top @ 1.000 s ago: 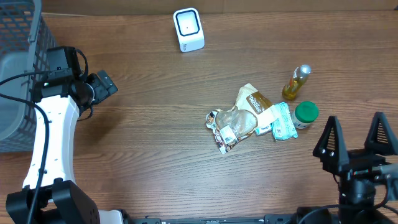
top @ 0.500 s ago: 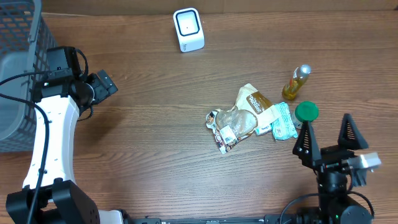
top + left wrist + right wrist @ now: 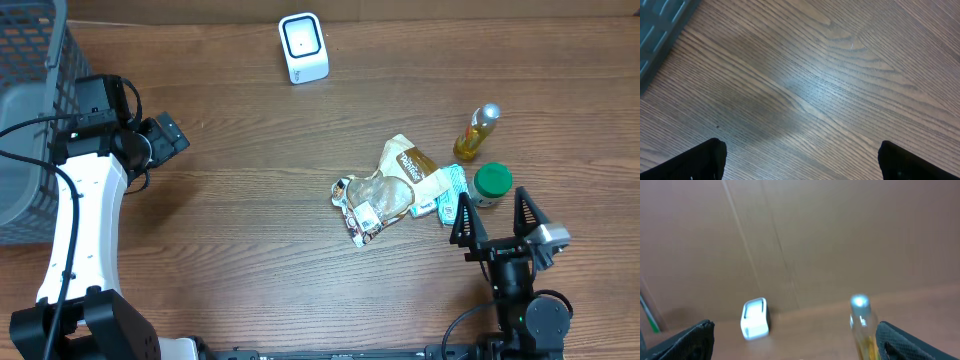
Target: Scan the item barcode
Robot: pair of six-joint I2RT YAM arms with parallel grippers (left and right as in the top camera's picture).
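At the left, beside a grey basket [image 3: 25,60], the left gripper [image 3: 800,161] hangs with fingers wide apart, empty. The white barcode scanner [image 3: 303,47] stands at the far edge. Right of centre lies the pile of snack packets [image 3: 395,190], with an oil bottle [image 3: 478,132] and a green-lidded jar [image 3: 492,182] beside it. Just before them, the right gripper [image 3: 494,222] is spread wide, also empty.

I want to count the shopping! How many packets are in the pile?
3: clear packet at left, tan packet at the top, teal packet at right. They overlap, so another may hide underneath.

L gripper [image 3: 800,152], R gripper [image 3: 795,332]: jaws wide.
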